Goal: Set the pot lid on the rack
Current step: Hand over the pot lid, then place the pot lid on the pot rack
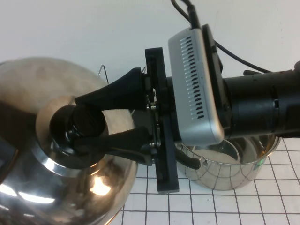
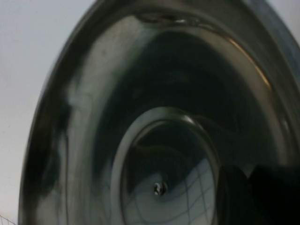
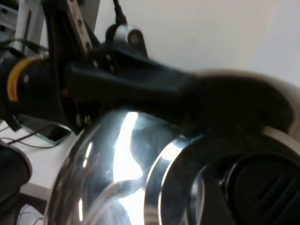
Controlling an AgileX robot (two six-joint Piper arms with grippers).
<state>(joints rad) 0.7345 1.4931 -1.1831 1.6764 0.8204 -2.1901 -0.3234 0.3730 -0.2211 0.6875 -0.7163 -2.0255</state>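
Observation:
The pot lid [image 1: 28,93] is held up close to the high camera, tilted, with its shiny dome and black knob [image 1: 63,124] facing it. My right gripper [image 1: 80,120] reaches in from the right and is shut on the knob. The right wrist view shows the dome [image 3: 117,164], the knob [image 3: 262,187] and a black finger [image 3: 140,84] across it. The left wrist view is filled by the lid's hollow underside [image 2: 154,117]. My left gripper shows there only as a dark shape [image 2: 262,197]. Of the rack, only a thin wire loop [image 1: 104,70] shows behind the lid.
The steel pot [image 1: 234,173] with black handles stands on the white gridded table [image 1: 211,206] at the right, under my right arm. A white wall lies behind.

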